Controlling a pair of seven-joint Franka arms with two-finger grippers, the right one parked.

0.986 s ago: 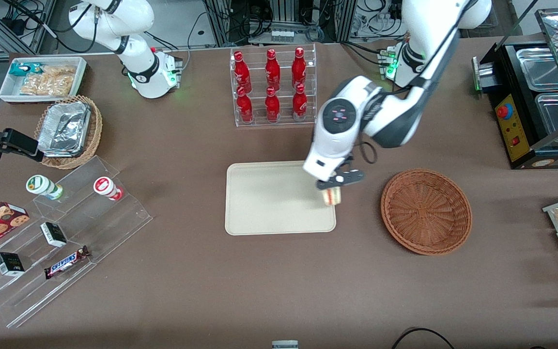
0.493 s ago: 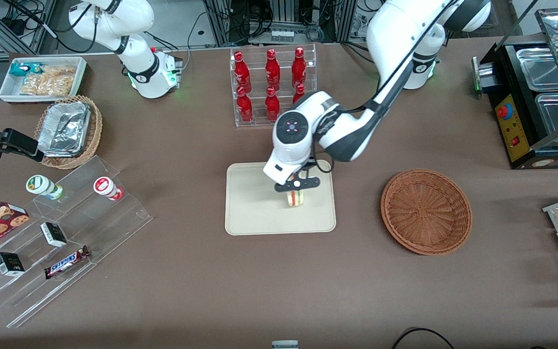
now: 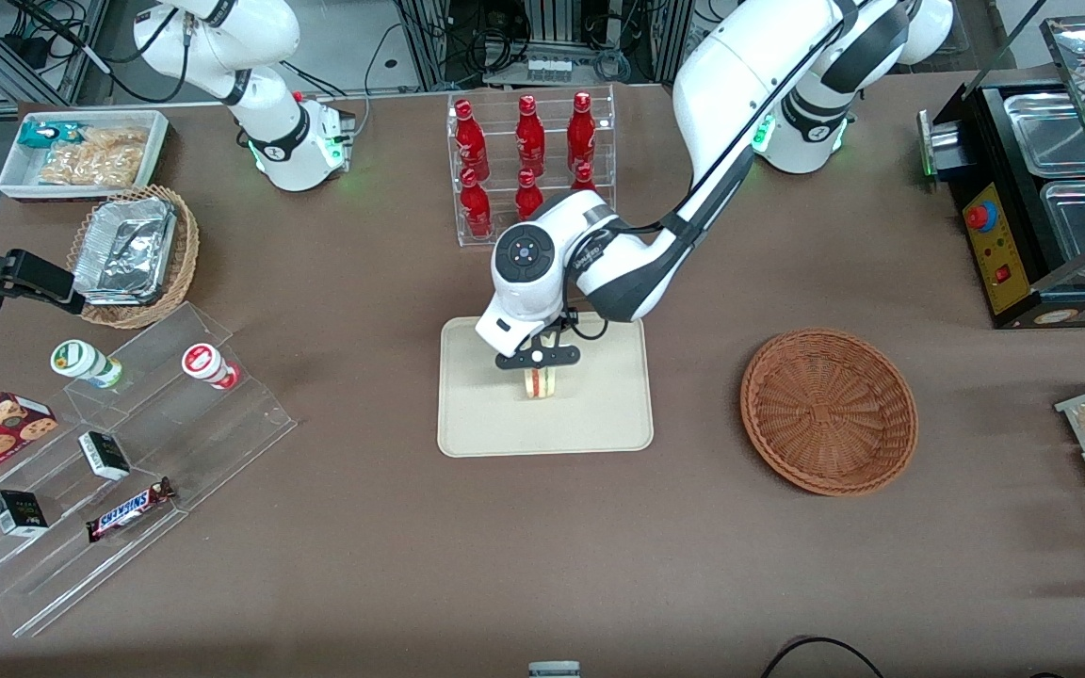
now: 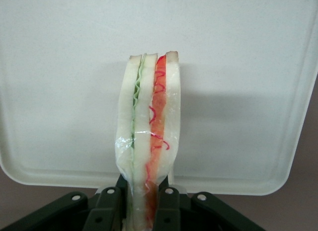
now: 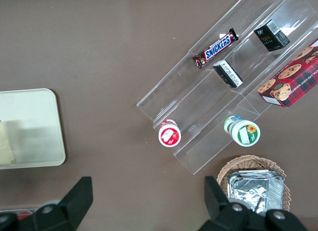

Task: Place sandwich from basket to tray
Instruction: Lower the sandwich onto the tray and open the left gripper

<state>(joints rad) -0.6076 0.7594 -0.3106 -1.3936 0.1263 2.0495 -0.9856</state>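
Observation:
My left gripper hangs over the middle of the cream-beige tray, shut on the sandwich. In the left wrist view the sandwich is a plastic-wrapped wedge of white bread with green and red filling, pinched at its base between the two dark fingers, with the tray spread below it. The reddish-brown wicker basket lies on the table beside the tray, toward the working arm's end, with nothing in it. Whether the sandwich touches the tray I cannot tell.
An acrylic rack of red bottles stands just farther from the front camera than the tray. Clear stepped shelves with snacks and a tan basket of foil containers lie toward the parked arm's end. A black appliance stands at the working arm's end.
My gripper carried the sandwich from the tray's edge nearest the basket to above the tray's middle.

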